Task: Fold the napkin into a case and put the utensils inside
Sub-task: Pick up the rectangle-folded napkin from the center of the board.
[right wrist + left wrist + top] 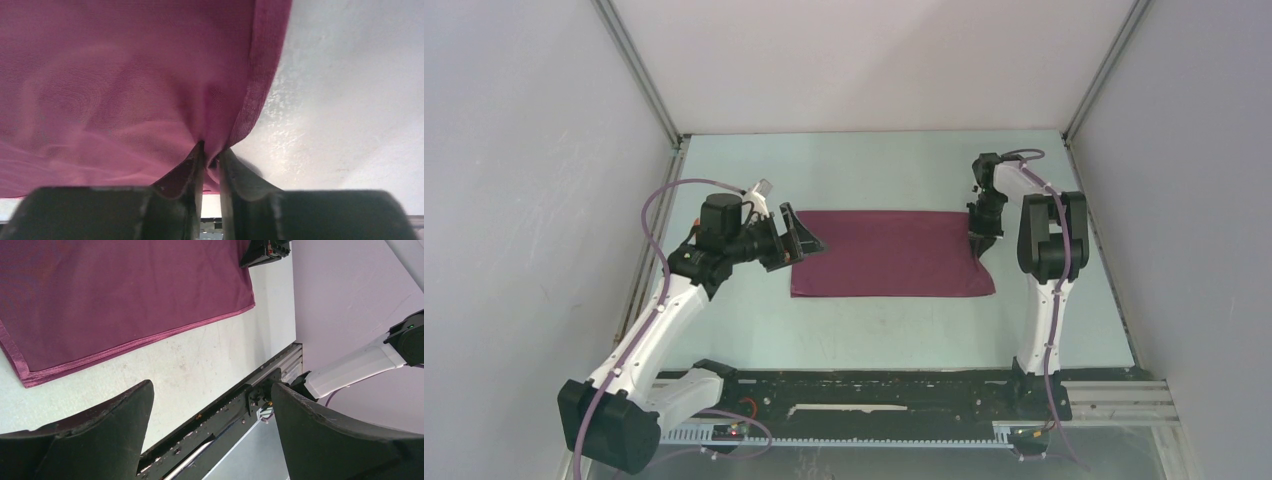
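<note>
Napkin (889, 252) pinched at its right edge.
I've got it lying flat on the table (874, 335) as a maroon rectangle; my right gripper (980, 240) nips the hem around the middle of the right edge, cloth puckering between narrow jaws, while the left gripper (802, 238) hangs spread wide at the left edge, holding nothing.

The napkin (889, 252) is plain dark maroon (hem slightly brighter); the table (874, 330) under it is pale grey-green.
</note>
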`<state>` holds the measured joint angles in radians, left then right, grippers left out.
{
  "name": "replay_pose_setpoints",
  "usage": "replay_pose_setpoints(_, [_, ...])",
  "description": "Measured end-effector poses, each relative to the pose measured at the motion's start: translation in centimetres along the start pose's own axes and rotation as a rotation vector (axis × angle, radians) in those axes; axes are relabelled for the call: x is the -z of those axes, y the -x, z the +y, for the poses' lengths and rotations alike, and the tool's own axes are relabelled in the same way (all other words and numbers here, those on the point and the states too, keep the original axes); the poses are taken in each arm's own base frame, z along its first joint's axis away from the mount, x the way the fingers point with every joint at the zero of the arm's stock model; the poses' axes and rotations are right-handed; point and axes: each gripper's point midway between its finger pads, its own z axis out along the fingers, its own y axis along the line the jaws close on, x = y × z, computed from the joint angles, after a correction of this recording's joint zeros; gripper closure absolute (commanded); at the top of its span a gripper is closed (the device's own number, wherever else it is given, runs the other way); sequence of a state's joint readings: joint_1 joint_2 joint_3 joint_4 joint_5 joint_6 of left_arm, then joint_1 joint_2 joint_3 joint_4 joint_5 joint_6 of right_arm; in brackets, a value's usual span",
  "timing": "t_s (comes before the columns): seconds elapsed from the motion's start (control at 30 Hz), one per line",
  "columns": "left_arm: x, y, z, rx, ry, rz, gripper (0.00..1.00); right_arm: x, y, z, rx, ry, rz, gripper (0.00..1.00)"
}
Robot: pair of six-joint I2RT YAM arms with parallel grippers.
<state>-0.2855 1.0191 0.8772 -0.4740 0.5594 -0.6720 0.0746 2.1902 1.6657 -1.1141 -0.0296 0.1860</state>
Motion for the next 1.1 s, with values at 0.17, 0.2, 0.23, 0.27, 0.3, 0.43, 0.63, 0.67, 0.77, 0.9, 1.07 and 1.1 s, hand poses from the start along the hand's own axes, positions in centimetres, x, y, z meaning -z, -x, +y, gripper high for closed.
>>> replay_pose_setpoints(0.17, [-0.1,0.0,0.1,0.002,0.002,0.003,0.05,0.0,0.1,0.3,0.016,0.003,-0.006,1.0])
replay_pose_setpoints(0.2, [-0.1,0.1,0.2,0.003,0.005,0.003,0.05,0.0,0.1,0.2,0.017,0.0,-0.008,1.0])
replay_pose_setpoints(0.23, [-0.1,0.2,0.4,0.002,0.01,0.0,0.06,0.0,0.1,0.2,0.017,-0.001,-0.01,1.0])
replay_pose_setpoints(0.27, [-0.2,0.3,0.7,0.005,0.018,-0.003,0.06,0.0,0.1,0.1,0.018,-0.003,-0.011,1.0])
replay_pose_setpoints(0.3, [-0.2,0.5,1.0,0.004,0.026,-0.008,0.06,0.1,0.1,0.1,0.018,-0.004,-0.015,1.0])
replay_pose_setpoints(0.43, [-0.4,1.5,3.4,0.024,0.117,-0.046,0.07,0.2,0.2,0.0,0.019,-0.005,-0.042,1.0])
replay_pose_setpoints(0.63, [-2.1,1.7,9.8,0.055,0.356,-0.038,0.32,0.5,1.1,0.3,0.016,0.018,-0.101,1.0])
replay_pose_setpoints(0.67, [-2.7,1.3,11.1,0.069,0.399,-0.01,0.32,0.7,1.2,0.3,0.016,0.023,-0.113,1.0])
replay_pose_setpoints(0.77, [-4.1,-0.4,14.8,0.118,0.509,0.078,0.3,1.0,1.5,0.2,0.012,0.032,-0.136,1.0])
replay_pose_setpoints(0.9, [-4.6,-2.0,16.9,0.16,0.573,0.125,0.3,0.9,1.6,0.1,0.009,0.035,-0.15,1.0])
replay_pose_setpoints(1.07, [-4.6,-3.4,17.6,0.219,0.575,0.106,0.3,0.7,1.8,-0.7,-0.008,0.038,-0.155,1.0])
replay_pose_setpoints(1.1, [-4.5,-3.5,17.5,0.223,0.572,0.099,0.29,0.7,1.9,-1.0,-0.017,0.037,-0.156,1.0])
